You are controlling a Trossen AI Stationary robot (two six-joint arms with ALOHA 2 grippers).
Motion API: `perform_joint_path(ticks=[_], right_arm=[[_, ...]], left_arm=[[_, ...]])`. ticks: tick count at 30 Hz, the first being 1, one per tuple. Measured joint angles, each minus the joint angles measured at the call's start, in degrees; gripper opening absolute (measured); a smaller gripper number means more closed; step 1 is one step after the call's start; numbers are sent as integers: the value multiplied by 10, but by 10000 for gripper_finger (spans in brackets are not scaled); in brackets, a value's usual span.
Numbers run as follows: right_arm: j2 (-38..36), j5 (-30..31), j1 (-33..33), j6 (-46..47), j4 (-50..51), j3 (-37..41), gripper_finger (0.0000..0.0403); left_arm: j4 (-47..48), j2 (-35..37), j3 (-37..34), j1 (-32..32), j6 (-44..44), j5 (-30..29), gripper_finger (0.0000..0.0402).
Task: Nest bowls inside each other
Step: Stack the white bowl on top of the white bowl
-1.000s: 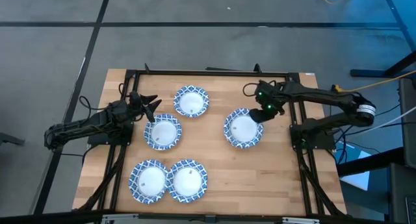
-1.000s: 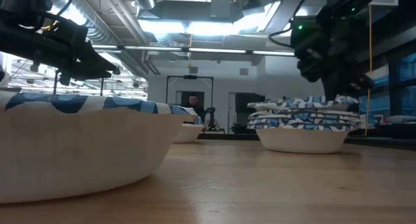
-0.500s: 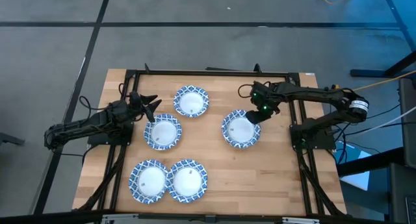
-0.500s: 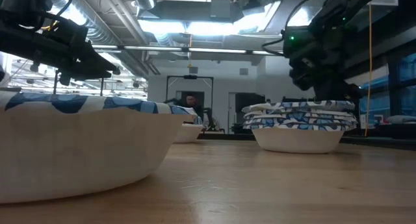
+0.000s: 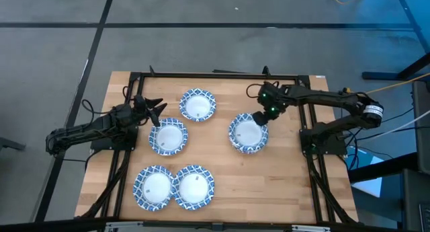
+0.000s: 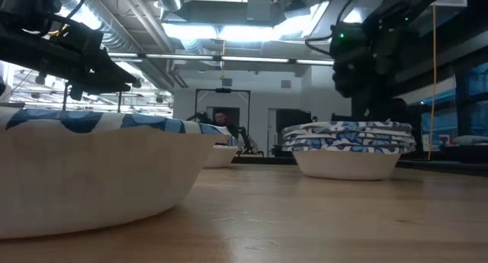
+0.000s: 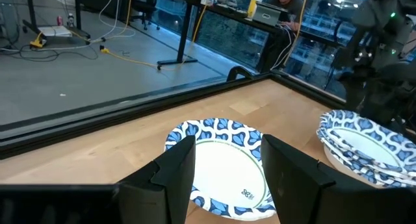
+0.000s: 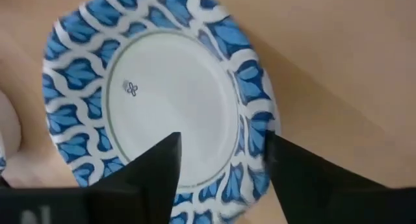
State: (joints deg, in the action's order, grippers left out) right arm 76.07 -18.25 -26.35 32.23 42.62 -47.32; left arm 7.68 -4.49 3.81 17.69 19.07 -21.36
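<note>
1. From above: five spots of bowls sit on the wooden table [image 5: 282,185]. A stack of bowls [image 5: 246,135] lies right of centre, and the right gripper [image 5: 259,119] hangs over its far right rim, covering that edge. How many bowls are nested there cannot be counted from here. The left gripper [image 5: 156,111] rests at the table's left side, fingers spread, just beside a single bowl [image 5: 167,137]. Another bowl [image 5: 197,105] lies toward the far edge, and two more [image 5: 154,187] [image 5: 194,185] sit touching each other near the front.

2. From table height: a near bowl [image 6: 99,171] fills the left of the picture and is cut off at its edge. The stack [image 6: 349,149] shows several patterned rims nested together, with the right arm's dark bulk behind it; its fingertips are hidden. A person sits far back in the room, too small to make out.

3. From the left wrist: the two dark fingers [image 7: 177,172] stand apart, holding nothing, with the far bowl [image 7: 221,165] between them. A small mark is printed inside it, unreadable. The stack [image 7: 367,143] is cut off at the picture's edge.

4. From the right wrist: the fingers [image 8: 156,162] are spread wide and empty above the top bowl [image 8: 162,87], which carries a small unreadable printed logo.
</note>
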Motion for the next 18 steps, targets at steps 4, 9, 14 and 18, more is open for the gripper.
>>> perform_joint_path(ticks=[4,9,14,18], right_arm=[[-24,18,0,-25,-6,0,227],[-62,64,0,-41,9,0,228],[-124,107,6,-92,-45,0,228],[-176,111,24,-133,-141,0,228]], left_arm=[[0,0,0,0,-1,0,169],[0,0,0,0,-1,0,169],[0,0,0,0,-2,0,169],[-1,0,0,0,-28,1,169]])
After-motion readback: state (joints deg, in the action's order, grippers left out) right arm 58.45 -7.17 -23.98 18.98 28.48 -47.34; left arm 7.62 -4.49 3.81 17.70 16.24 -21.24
